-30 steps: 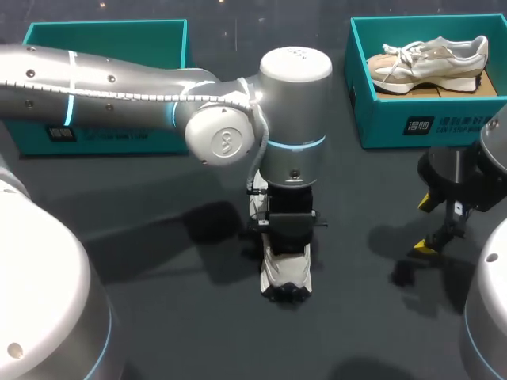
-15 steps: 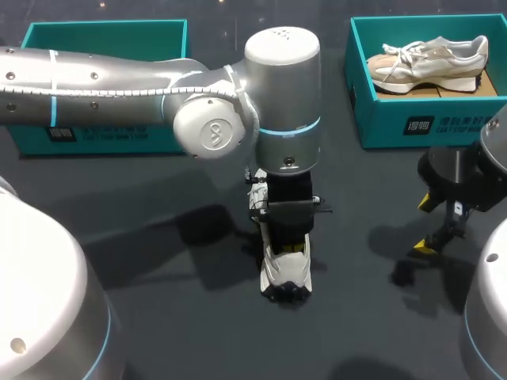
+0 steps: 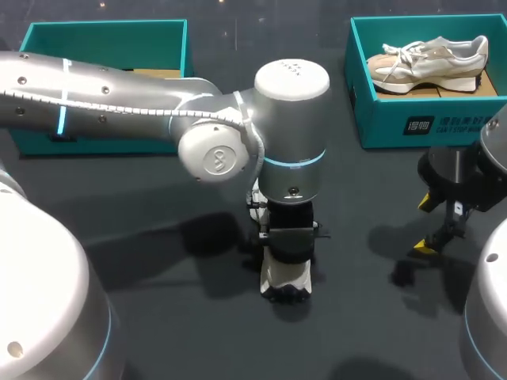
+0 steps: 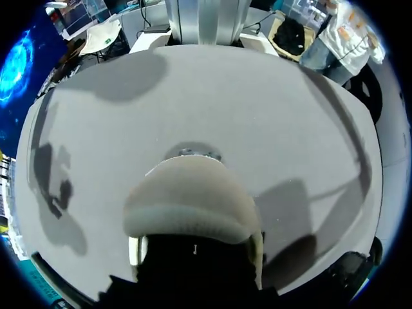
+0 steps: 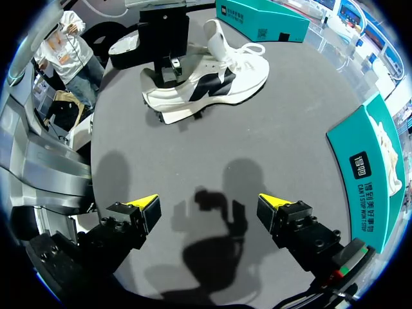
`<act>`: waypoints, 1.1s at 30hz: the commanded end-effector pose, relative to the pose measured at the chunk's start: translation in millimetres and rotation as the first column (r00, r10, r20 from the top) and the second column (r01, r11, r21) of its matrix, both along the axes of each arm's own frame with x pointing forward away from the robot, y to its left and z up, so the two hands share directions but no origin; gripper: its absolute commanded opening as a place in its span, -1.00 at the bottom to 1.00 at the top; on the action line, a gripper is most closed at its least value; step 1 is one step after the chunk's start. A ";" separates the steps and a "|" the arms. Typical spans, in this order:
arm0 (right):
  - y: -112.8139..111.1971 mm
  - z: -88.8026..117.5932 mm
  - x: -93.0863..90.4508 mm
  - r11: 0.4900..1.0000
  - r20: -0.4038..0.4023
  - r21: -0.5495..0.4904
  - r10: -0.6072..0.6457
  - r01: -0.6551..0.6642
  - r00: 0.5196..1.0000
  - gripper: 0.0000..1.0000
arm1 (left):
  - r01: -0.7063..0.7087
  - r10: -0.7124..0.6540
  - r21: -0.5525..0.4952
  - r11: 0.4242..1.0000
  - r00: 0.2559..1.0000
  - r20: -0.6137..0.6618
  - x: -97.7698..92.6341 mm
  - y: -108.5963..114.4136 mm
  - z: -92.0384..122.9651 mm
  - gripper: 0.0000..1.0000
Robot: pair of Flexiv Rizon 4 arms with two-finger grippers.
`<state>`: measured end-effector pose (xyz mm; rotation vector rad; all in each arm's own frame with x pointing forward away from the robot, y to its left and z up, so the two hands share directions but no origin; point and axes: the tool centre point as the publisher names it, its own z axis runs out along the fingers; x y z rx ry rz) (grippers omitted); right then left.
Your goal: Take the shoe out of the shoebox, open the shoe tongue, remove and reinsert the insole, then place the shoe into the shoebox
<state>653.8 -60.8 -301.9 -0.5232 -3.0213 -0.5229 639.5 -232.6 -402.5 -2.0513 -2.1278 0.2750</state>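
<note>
Left arm planted on the white shoe, mid-table

The shoe (image 3: 285, 279) sits on its sole on the table (image 3: 356, 332), right under the left gripper (image 3: 287, 240), which comes straight down onto its heel end. Can't tell if it's actually clamped on. The right gripper (image 3: 428, 227) hangs spread wide over the table, well apart. At the far edge are the left shoebox (image 3: 103, 43) and the right shoebox (image 3: 428, 119), which holds a second shoe (image 3: 428, 59).

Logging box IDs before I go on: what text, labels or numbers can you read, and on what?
Right box front label: white print, too blurred to read.
Left box label: too small to read.
Shoe: dark side marking, no readable text.
Nothing else legible.
</note>
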 end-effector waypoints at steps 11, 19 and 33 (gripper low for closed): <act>-0.4 -0.1 -2.4 1.000 0.003 0.000 -0.001 0.001 1.000 1.00 | -0.012 0.025 -0.112 0.994 0.993 0.115 10.0 0.4 36.1 -1.00; -0.4 -0.1 -2.4 1.000 0.003 0.000 -0.001 0.001 1.000 1.00 | 0.009 -0.002 -0.067 0.998 0.994 0.105 -0.9 -9.3 15.9 -1.00; -0.4 -0.1 -2.4 1.000 0.003 0.000 -0.001 0.001 1.000 1.00 | -0.080 0.083 -0.025 0.997 0.985 0.152 36.6 -2.6 11.8 -1.00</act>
